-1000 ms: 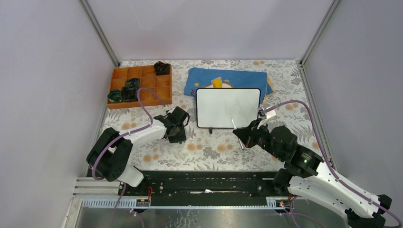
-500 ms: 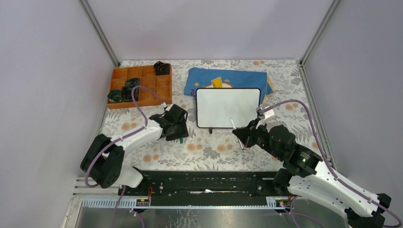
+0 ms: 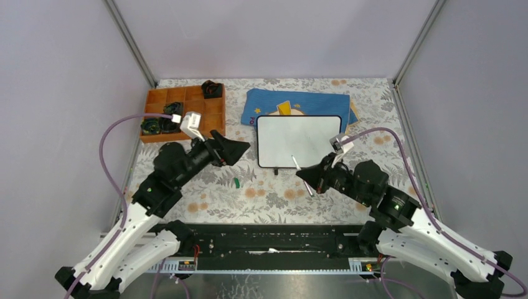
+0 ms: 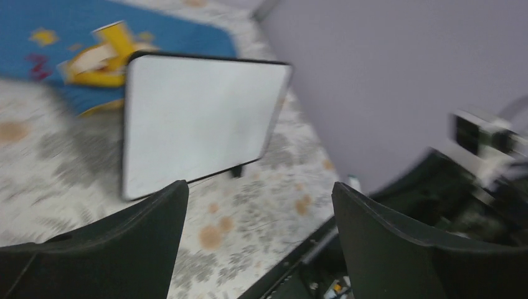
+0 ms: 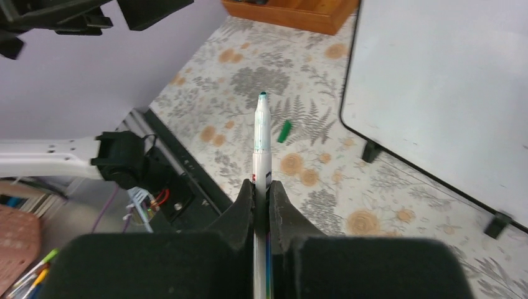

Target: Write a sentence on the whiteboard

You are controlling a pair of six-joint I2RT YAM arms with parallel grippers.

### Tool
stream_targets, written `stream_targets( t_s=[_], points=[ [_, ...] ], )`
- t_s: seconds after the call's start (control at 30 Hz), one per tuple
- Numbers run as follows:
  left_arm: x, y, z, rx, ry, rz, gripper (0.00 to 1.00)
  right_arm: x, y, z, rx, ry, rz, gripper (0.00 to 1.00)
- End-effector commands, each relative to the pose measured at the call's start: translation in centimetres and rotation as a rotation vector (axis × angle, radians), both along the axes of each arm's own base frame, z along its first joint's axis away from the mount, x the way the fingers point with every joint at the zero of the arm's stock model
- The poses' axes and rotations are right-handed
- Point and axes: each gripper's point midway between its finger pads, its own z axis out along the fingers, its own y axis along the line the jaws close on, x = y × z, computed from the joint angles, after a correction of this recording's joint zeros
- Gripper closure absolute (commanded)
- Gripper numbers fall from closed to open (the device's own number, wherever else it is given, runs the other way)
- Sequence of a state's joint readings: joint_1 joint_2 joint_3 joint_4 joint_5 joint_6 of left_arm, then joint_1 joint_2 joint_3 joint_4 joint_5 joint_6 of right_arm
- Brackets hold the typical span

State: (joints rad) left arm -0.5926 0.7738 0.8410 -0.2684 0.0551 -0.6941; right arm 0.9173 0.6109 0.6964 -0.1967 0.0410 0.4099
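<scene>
Green-tipped and uncapped, the marker (image 5: 261,143) is clamped in your right gripper's (image 5: 261,187) shut jaws, tip close to the near edge of the whiteboard (image 3: 299,140), which sits blank midway across the table (image 3: 268,199) toward its far edge, partly on a blue cloth (image 3: 299,99). Start at the board's far left corner, press lightly and leave room for a second line. Your left gripper (image 3: 240,147) hangs empty with jaws wide apart by the board's left edge; rest it on that rim so the board cannot slide.
</scene>
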Motion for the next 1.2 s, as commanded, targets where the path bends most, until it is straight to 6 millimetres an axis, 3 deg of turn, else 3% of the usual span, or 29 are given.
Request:
stream_targets(
  t_s=[0.0, 0.13, 0.37, 0.6, 0.97, 1.17],
  points=[
    [-4.3, -2.9, 6.0, -0.200, -0.289, -0.295, 0.07, -1.7, 3.0, 5.8, 0.174, -0.071, 0.171, 1.00],
    [-7.0, -4.5, 6.9, -0.260, -0.323, -0.485, 0.06, -2.6, 4.7, 8.3, 0.252, -0.091, 0.269, 1.00],
    [-9.1, -5.8, 7.5, -0.336, -0.303, -0.647, 0.09, -3.6, 6.9, 10.3, 0.328, -0.080, 0.391, 1.00],
    [-9.2, -6.4, 7.1, -0.341, -0.287, -0.681, 0.16, -3.9, 8.1, 10.6, 0.355, -0.057, 0.442, 1.00],
    [-9.5, -7.2, 6.9, -0.353, -0.282, -0.713, 0.43, -3.8, 8.6, 10.6, 0.352, -0.047, 0.455, 1.00],
    [-9.6, -7.6, 6.8, -0.358, -0.267, -0.720, 0.49, -3.7, 8.6, 10.4, 0.352, -0.045, 0.451, 1.00]
  ],
)
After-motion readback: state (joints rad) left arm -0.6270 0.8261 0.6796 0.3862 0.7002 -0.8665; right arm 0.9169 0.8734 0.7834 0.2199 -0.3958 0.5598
